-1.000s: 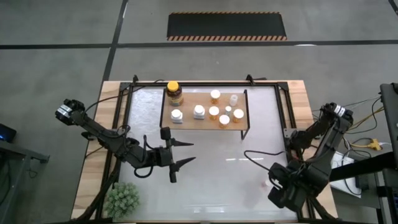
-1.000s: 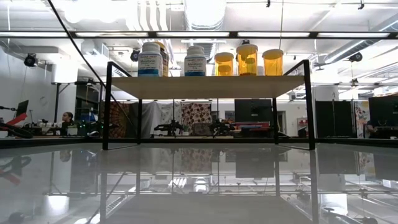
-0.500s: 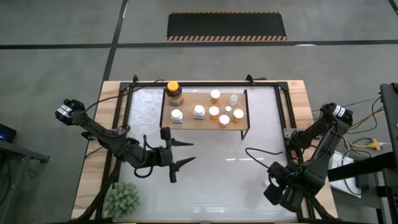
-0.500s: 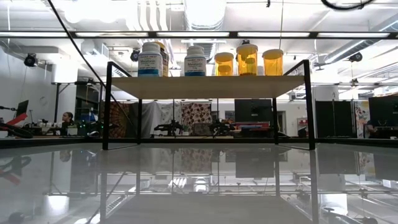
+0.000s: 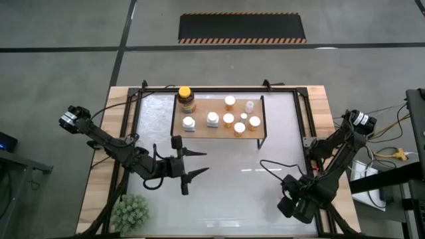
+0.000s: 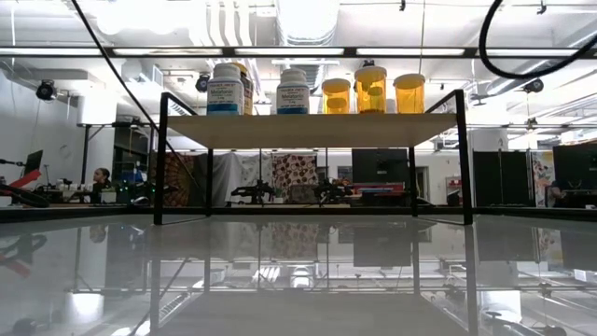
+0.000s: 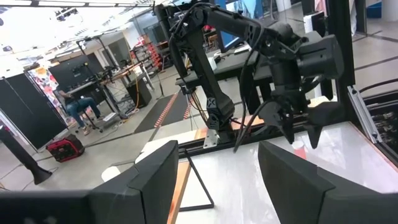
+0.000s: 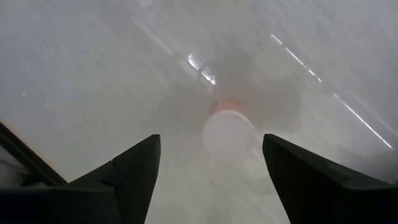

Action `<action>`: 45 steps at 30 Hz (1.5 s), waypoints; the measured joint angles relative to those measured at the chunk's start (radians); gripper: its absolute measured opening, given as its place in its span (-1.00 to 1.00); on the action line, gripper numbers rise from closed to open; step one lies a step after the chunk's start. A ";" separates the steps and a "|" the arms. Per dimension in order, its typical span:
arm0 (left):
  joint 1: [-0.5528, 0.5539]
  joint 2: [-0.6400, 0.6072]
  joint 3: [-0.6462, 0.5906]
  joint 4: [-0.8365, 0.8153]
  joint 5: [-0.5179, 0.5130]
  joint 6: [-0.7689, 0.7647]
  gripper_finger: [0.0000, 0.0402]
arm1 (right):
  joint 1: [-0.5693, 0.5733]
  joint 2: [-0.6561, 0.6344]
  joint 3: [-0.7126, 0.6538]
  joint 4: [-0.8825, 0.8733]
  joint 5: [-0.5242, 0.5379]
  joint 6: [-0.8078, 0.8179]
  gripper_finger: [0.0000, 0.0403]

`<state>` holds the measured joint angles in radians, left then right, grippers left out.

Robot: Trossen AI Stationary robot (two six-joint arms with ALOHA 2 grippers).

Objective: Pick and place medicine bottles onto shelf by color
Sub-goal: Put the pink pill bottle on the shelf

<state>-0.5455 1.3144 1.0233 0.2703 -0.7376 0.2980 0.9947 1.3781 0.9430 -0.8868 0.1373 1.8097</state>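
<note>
Orange bottle (image 8: pixel 227 130), round pale cap

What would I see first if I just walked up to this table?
Probably the shelf at the table's far middle, with medicine bottles on it: the amber jar at one end, white bottles and orange ones beside it. Then the right end effector, open, hovering over one orange bottle on the table, while the left end effector waits open mid-table.

One shelf (image 5: pixel 199 106) — nine bottles on it, one plant (image 5: pixel 129 212).
</note>
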 joint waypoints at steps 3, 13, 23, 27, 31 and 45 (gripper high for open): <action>0.000 0.000 0.000 0.000 0.000 0.001 0.02 | 0.000 0.000 -0.025 0.025 0.018 -0.002 0.33; 0.000 0.000 0.000 -0.001 0.000 0.002 0.02 | 0.000 0.000 -0.065 0.033 0.047 0.005 0.28; 0.000 0.000 0.000 -0.002 0.000 0.000 0.02 | 0.000 0.000 -0.065 0.058 0.046 -0.001 -0.17; 0.000 0.000 0.000 -0.002 0.000 0.001 0.02 | 0.000 0.000 -0.065 0.059 0.046 -0.004 -0.32; 0.000 0.000 0.000 -0.002 0.000 0.005 0.02 | -0.001 -0.008 -0.042 0.054 0.047 -0.016 -0.41; 0.000 0.000 -0.011 -0.004 0.000 0.003 0.02 | -0.221 -0.009 0.114 0.032 0.153 -0.447 -0.41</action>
<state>-0.5455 1.3140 1.0128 0.2665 -0.7376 0.3013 0.7735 1.3689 1.0567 -0.8543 0.2908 1.3630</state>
